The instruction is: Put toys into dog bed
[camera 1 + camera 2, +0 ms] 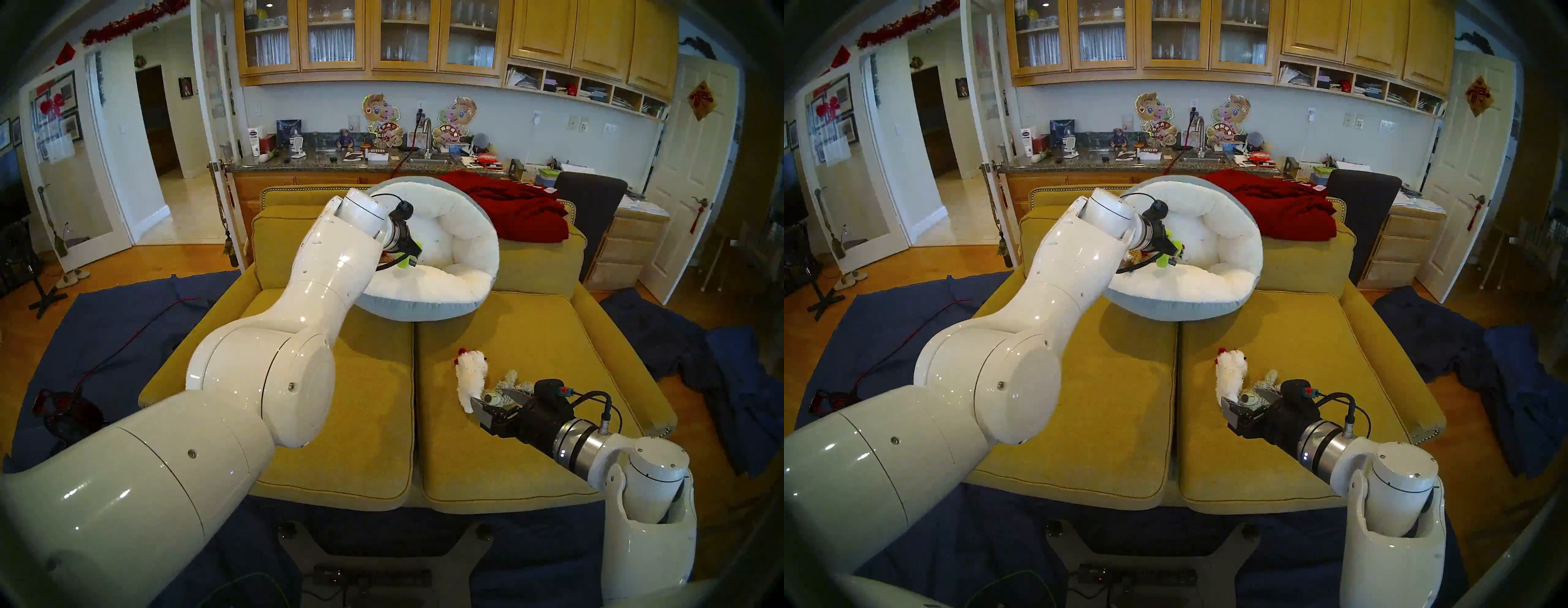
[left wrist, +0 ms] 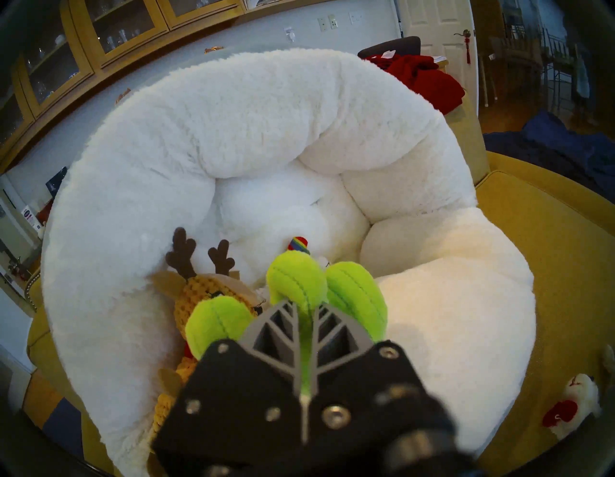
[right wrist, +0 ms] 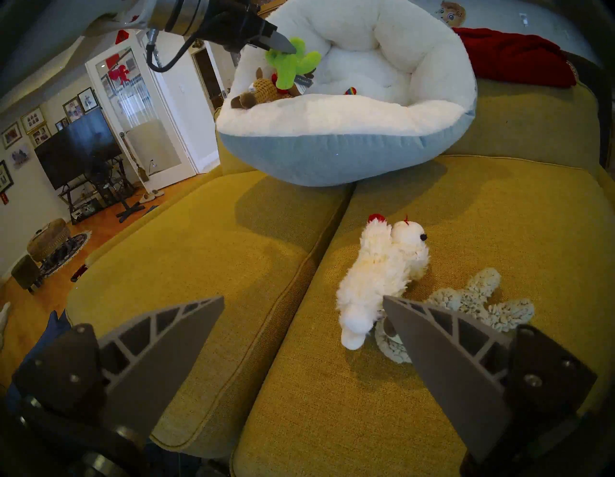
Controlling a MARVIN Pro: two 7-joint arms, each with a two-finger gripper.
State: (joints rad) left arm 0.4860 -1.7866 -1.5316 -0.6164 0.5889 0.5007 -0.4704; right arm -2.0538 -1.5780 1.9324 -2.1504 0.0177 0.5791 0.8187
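Over the dog bed, cactus pinched and not yet let go

Above the left side of the dog bed (image 3: 332,156), which sits at the back edge of the sofa (image 1: 339,403), the left gripper (image 2: 304,308) is clamped on the green cactus (image 3: 289,66), its fingers squeezing a thin fold of plush. The reindeer (image 2: 213,299) lies right under it against the puffy rim, with the little rainbow toy (image 3: 349,90) deeper inside. Risk one: released this close to the rim, the cactus may bounce off the reindeer and roll out. Risk two: fabric may snag in the ribbed fingers. Near the sofa's front edge, the right gripper (image 3: 303,319) hangs wide open and empty beside the fluffy white toy (image 3: 382,266) and shaggy beige toy (image 3: 479,299), both untouched.
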